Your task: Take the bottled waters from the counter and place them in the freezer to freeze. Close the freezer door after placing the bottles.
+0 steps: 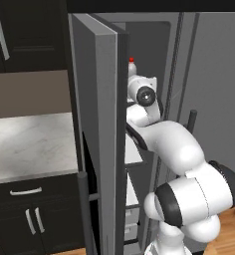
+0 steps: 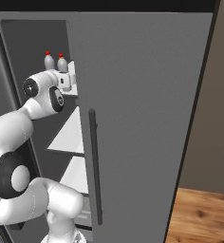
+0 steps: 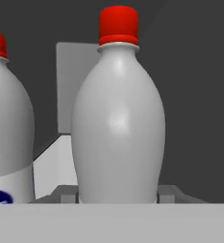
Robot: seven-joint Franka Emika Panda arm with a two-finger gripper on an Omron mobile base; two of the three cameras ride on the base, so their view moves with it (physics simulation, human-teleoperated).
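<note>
Two bottled waters stand upright side by side on an upper shelf inside the freezer (image 2: 23, 42). In the hand view, one bottle (image 3: 117, 118) with a red cap sits between the fingertips (image 3: 167, 193) of my gripper (image 3: 117, 195), which is shut on its lower body. The other bottle (image 3: 4, 118), showing a bit of blue label, stands just to its left. From the right base, both bottles (image 2: 49, 61) (image 2: 62, 62) rise above my hand. One red cap (image 1: 132, 60) peeks out behind the open freezer door (image 1: 97, 134).
The marble counter (image 1: 30, 144) lies left of the open door, over dark cabinets. White freezer shelves (image 2: 69, 135) sit below my arm. The fridge's shut right door (image 2: 142, 118) with its bar handle (image 2: 95, 166) stands close on the right. Wood floor (image 2: 204, 213) is lower right.
</note>
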